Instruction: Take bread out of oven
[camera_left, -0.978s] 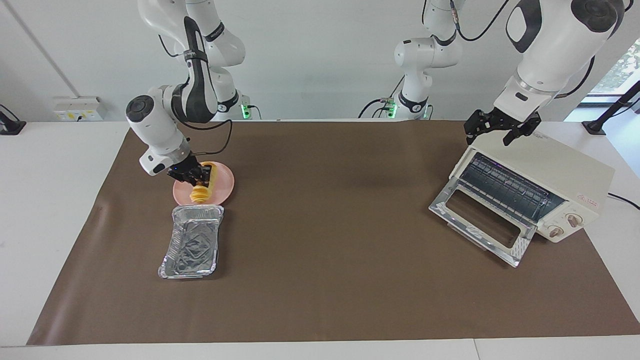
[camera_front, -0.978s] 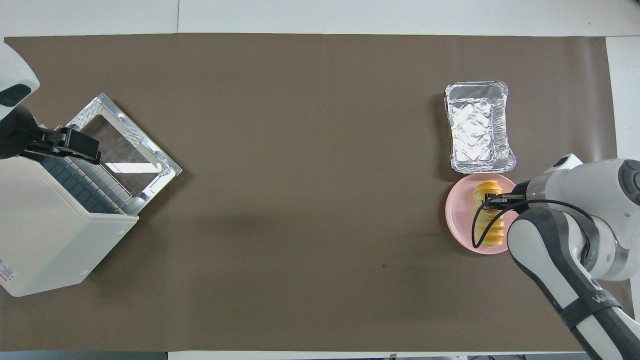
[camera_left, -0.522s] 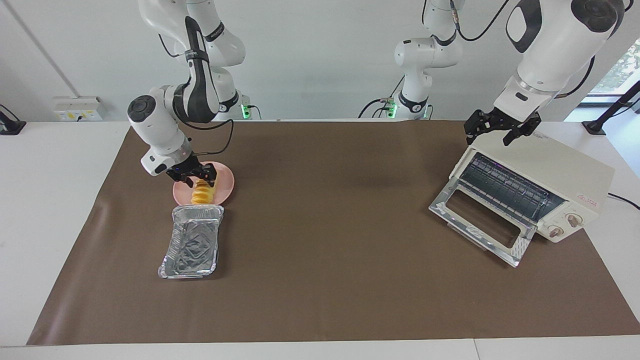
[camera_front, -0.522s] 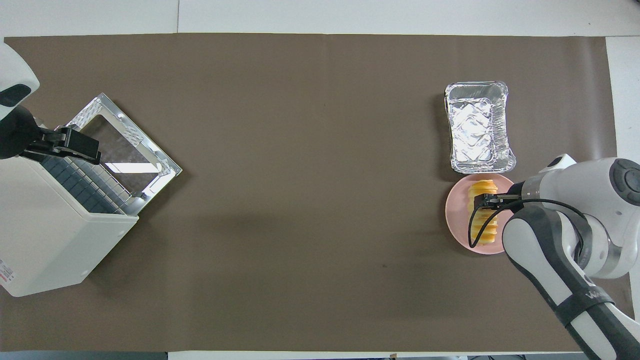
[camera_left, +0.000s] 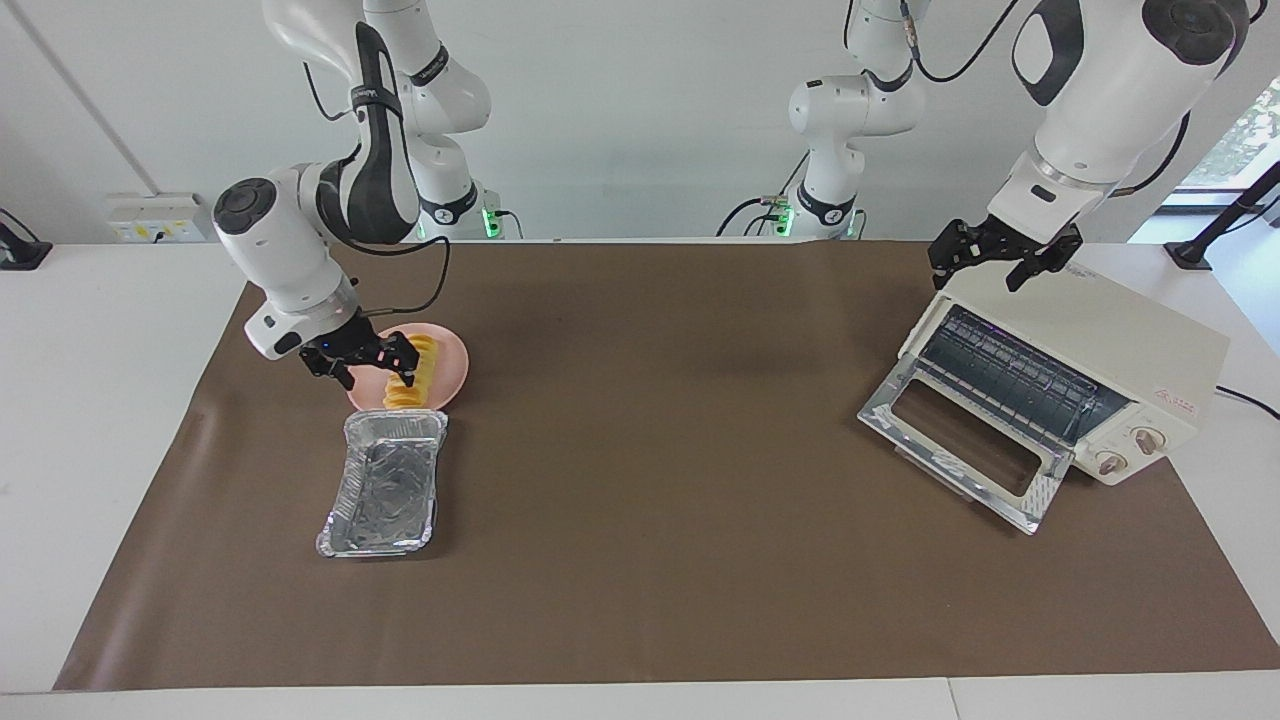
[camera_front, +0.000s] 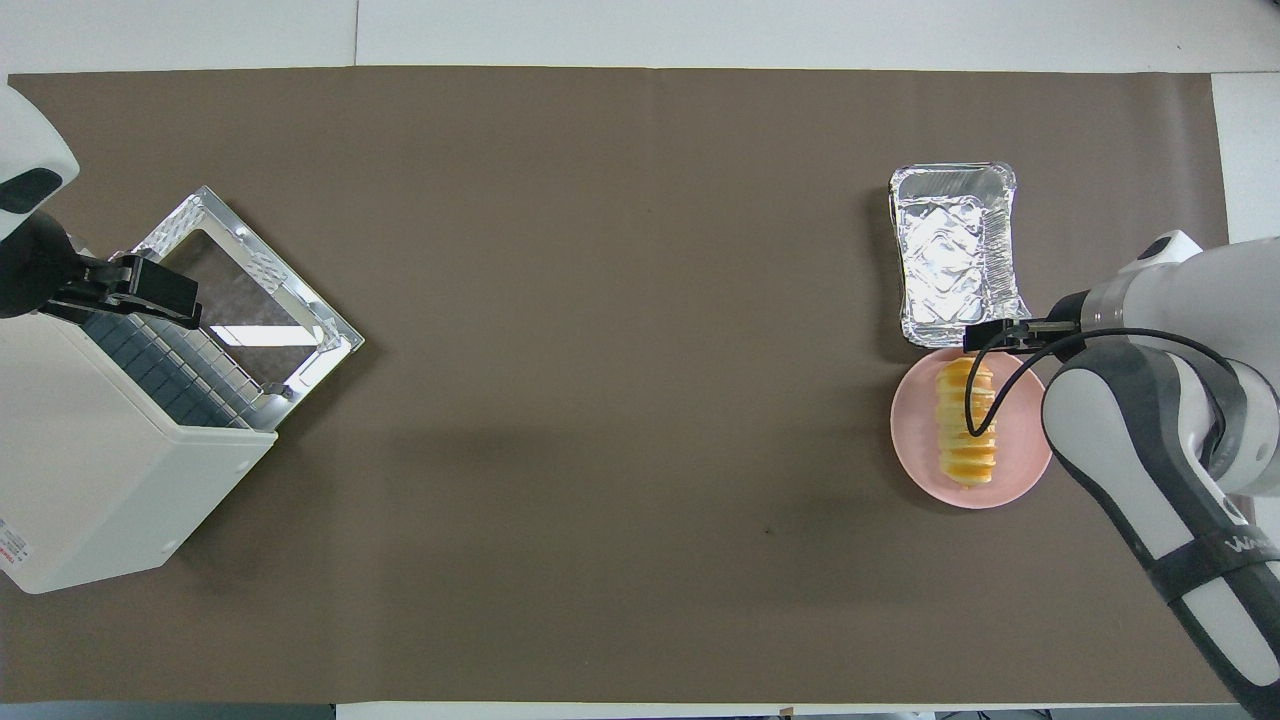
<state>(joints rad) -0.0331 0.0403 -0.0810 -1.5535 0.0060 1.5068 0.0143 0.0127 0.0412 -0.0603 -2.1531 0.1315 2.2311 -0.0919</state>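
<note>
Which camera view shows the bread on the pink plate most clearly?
The overhead view: the bread lies mostly visible along the pink plate. In the facing view, the open right gripper hides part of it.

From overhead, the oven runs off the frame's edge, and my right arm hides part of the plate.

Golden ridged bread on pink plate, cream oven.
</note>
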